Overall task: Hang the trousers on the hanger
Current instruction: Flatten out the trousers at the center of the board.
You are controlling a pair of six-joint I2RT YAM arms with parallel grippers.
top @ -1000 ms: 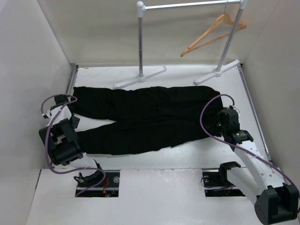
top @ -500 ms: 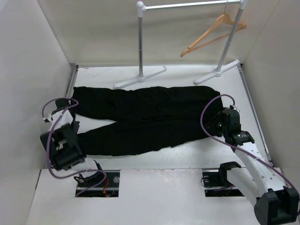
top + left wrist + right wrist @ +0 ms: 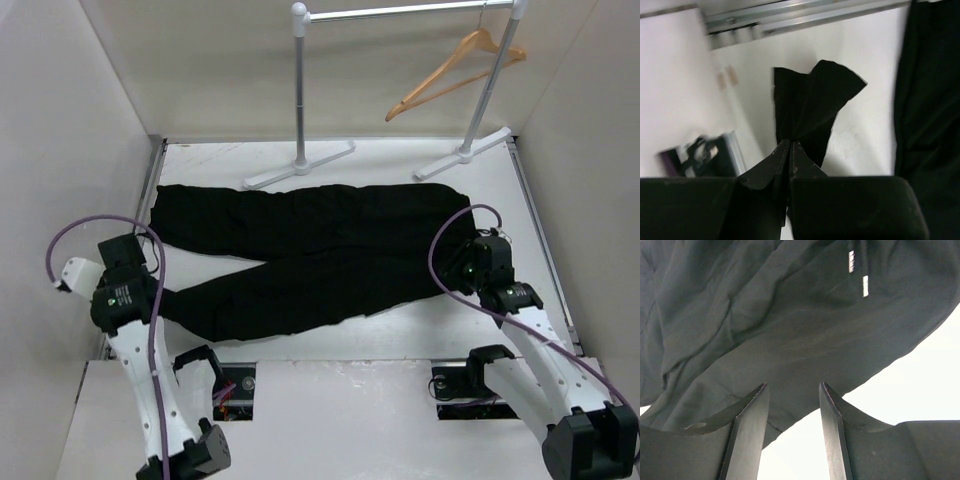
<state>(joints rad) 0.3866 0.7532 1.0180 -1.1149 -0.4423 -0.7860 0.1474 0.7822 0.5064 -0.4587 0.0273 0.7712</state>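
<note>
Above the table point(image 3: 390, 165), left hand point(image 3: 789, 145) clamps the trousers point(image 3: 807, 105) hem, right hand point(image 3: 792, 385) gapes over waist

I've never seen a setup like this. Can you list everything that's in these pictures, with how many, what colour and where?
trousers: one pair, black, lying mostly flat across the table, legs toward the left arm's side
drawstring: two cord ends, black with silvery tips, at the trousers' waist
hanger: one, light wood, hanging on the rail at the back right
clothes rail: one, silver, standing at the back of the table
table: one, white, under everything
cables: two, purple, looping along the arms
arms: two, white and black, at the near edge
left tool: one, black, shut on a trouser hem
right tool: one, black, open at the waist
</note>
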